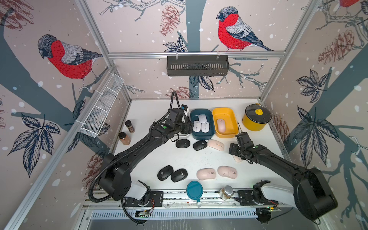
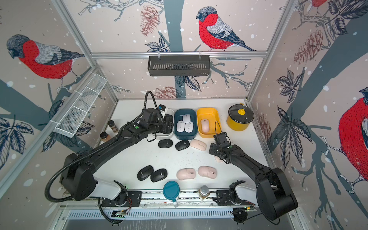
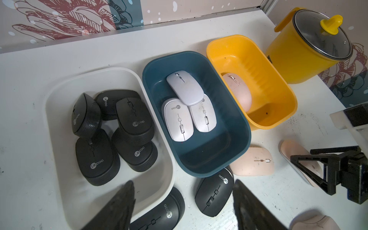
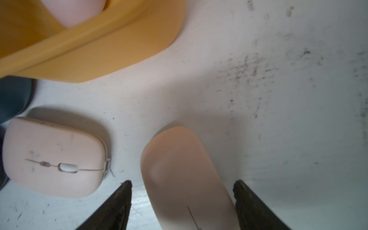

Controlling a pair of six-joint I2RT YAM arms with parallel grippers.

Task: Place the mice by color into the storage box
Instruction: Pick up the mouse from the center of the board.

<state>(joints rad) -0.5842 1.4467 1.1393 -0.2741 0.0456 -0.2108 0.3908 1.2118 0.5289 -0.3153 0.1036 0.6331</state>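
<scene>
Oval plastic mice (image 3: pixel 179 121) are showing matte black, white and pale pink; rectangular plastic tubs (image 3: pixel 209 153) white, teal, yellow.

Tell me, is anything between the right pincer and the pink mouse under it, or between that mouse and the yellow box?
Nothing visible is. The right pincer straddles the pink mouse, and only bare table lies between it and the yellow box. A second pink mouse sits aside.
</scene>
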